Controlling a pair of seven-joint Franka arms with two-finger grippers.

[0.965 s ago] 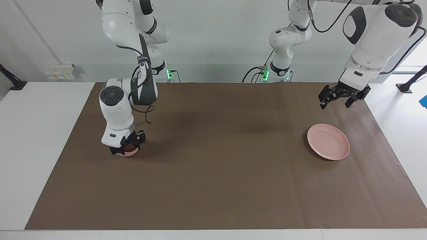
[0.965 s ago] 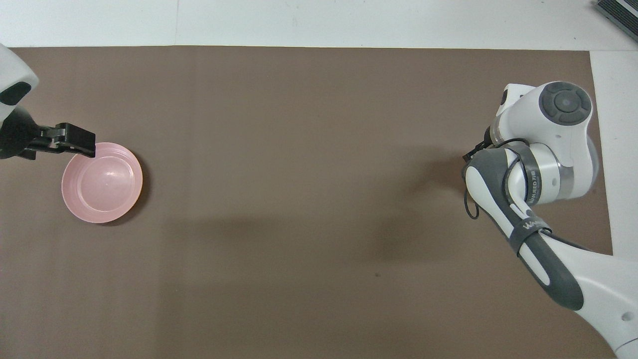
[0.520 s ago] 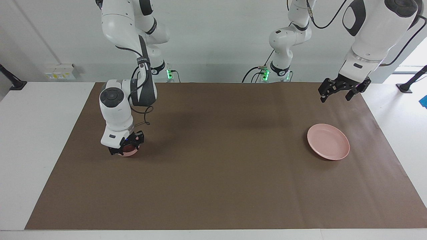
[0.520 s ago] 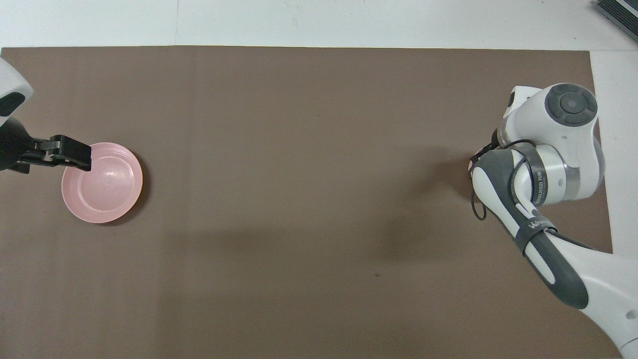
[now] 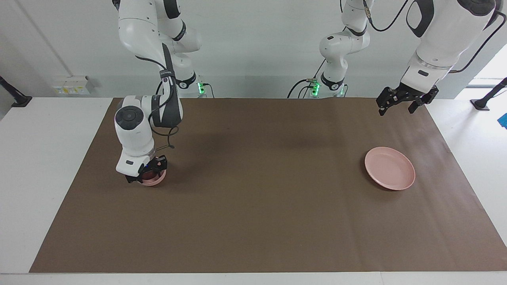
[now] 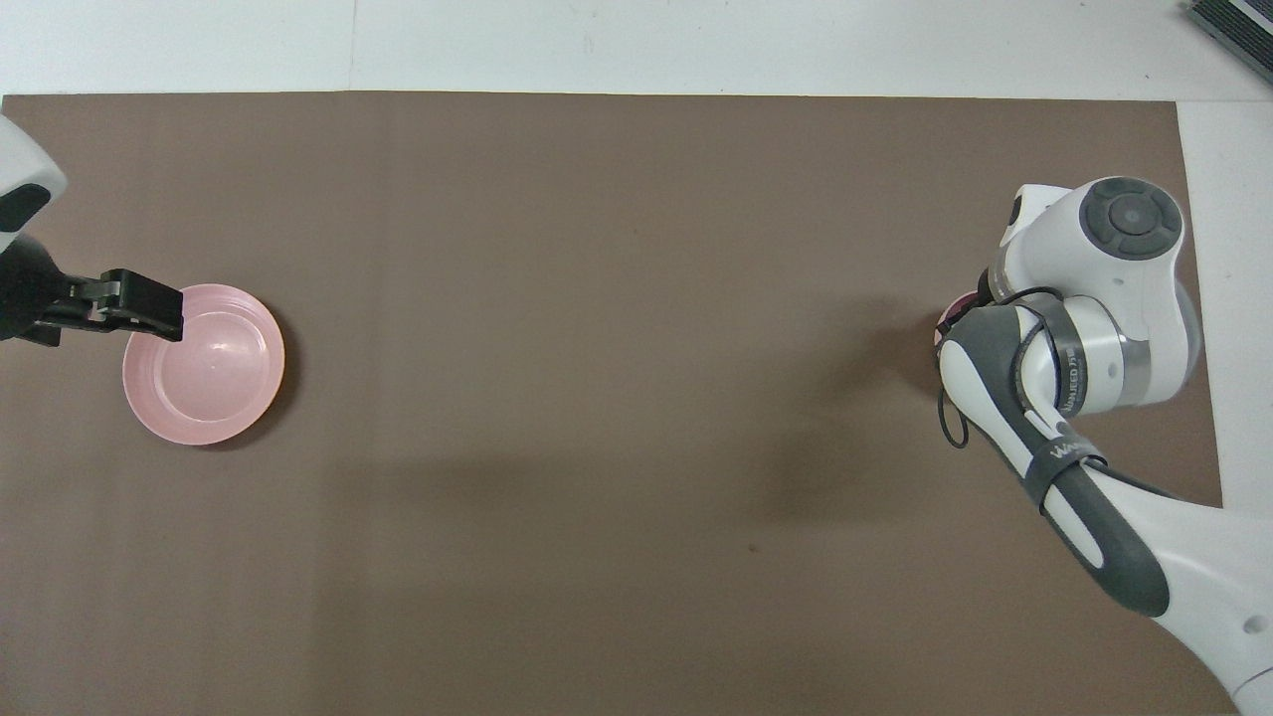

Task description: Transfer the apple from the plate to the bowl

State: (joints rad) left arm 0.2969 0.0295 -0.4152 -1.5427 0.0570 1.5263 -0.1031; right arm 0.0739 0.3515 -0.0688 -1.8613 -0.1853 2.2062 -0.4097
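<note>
Lowered right claw [image 5: 145,174], round bowl [image 5: 153,181]

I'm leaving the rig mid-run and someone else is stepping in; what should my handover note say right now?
Right gripper: lowered into the bowl, toward the right arm's end of the table; grip not readable.
Left gripper: raised, open, holding nothing, waiting up in the air near the plate.
Plate: bare, toward the left arm's end.
Apple: off the plate; not clearly seen, probably hidden under the right gripper at the bowl.
Left: confirm the apple is in the bowl, then lift the right arm away.
</note>
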